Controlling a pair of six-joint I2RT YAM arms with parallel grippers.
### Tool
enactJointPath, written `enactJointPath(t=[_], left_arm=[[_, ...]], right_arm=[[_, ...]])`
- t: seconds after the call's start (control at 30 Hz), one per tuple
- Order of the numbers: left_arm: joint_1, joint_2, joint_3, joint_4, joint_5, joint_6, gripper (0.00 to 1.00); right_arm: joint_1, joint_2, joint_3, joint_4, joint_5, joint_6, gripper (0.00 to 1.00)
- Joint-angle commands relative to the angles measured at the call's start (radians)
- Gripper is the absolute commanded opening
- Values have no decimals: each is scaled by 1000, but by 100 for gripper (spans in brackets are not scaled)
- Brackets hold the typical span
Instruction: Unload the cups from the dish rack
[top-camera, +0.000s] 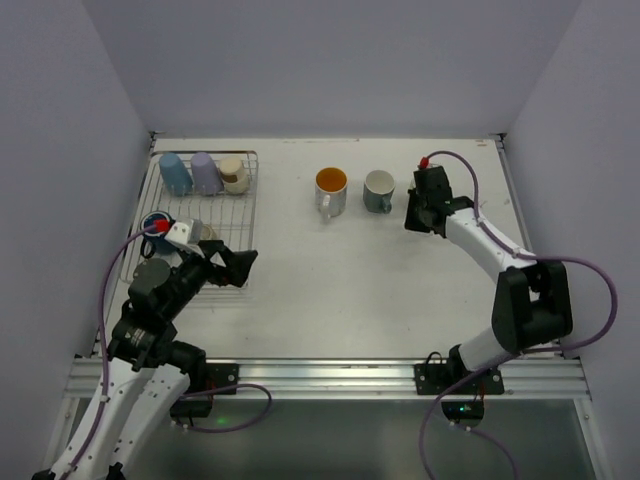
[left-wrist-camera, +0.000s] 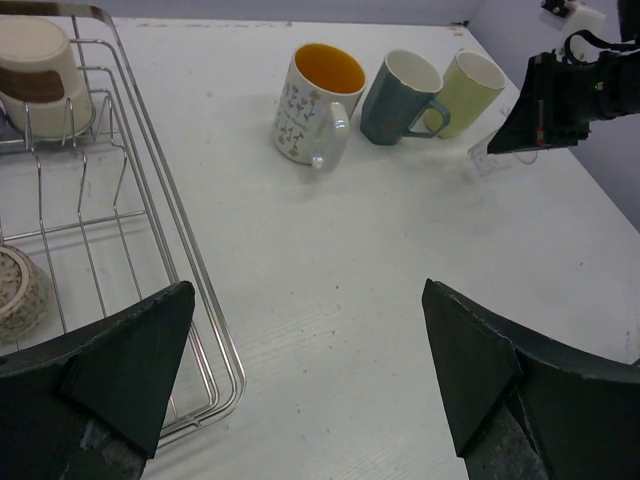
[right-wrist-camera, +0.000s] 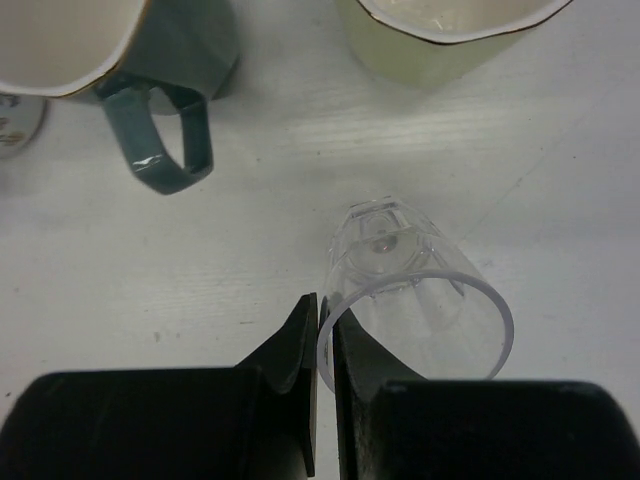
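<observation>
Seen from above, the right gripper (top-camera: 418, 213) sits at the far right of the table, just right of the grey mug (top-camera: 379, 190), and it hides whatever it holds. Its own wrist camera settles that. The fingers (right-wrist-camera: 290, 350) are pinched on the rim of the tiny clear glass (right-wrist-camera: 400, 280), one outside the wall and one inside.

The left wrist view shows this glass tilted, close to the pale yellow-green cup (left-wrist-camera: 468, 85), which the overhead view does not show at all. The orange-inside mug (top-camera: 331, 189) stands left of the grey one. All four are on the table, outside the dish rack (top-camera: 225, 210).

The left gripper (left-wrist-camera: 307, 295) hangs over the rack's near right corner, jaws spread wide with nothing between them.

Along the rack's far end the light blue cup (top-camera: 174, 173), lavender cup (top-camera: 206, 173) and beige cup (top-camera: 235, 176) stand in a row. The navy cup (top-camera: 155, 220) sits at the rack's left side and shows only from above.
</observation>
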Motion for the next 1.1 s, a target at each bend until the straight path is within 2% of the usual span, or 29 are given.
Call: enactJointPath(t=[0.0, 0.27, 0.33, 0.37, 0.4, 0.47, 0.5, 0.53, 0.63, 0.8, 0.9, 0.93, 1.07], left_arm=[[-22, 10, -6, -18, -43, 18, 100], [-47, 9, -6, -28, -56, 12, 100], [-47, 10, -6, -29, -66, 8, 100], [-47, 12, -6, -31, -69, 6, 100], [-47, 16, -6, -31, -76, 6, 100], [-47, 23, -5, -35, -89, 1, 100], [-45, 30, -3, -38, -94, 0, 100], [-45, 36, -2, -40, -103, 0, 100], [-28, 70, 0, -38, -103, 1, 100], [73, 151, 17, -40, -97, 9, 99], [93, 185, 34, -46, -164, 4, 94], [93, 194, 40, -51, -245, 4, 92], [105, 262, 72, -57, -405, -9, 91]], right_arm=[[-13, 93, 100, -60, 77, -71, 0], [-18, 210, 134, -72, 93, -102, 0], [-16, 213, 133, -75, 96, -102, 4], [-16, 209, 131, -74, 103, -99, 9], [-16, 201, 131, -75, 115, -96, 22], [-16, 163, 128, -75, 115, -85, 32], [-16, 148, 124, -72, 109, -85, 40], [-18, 131, 122, -71, 86, -81, 54], [-10, 52, 101, -56, 46, -62, 69], [52, -142, -2, 22, 11, -25, 72], [117, -283, -103, 105, -26, -18, 71], [140, -314, -126, 125, -29, -21, 71], [198, -437, -240, 191, -37, -42, 71]])
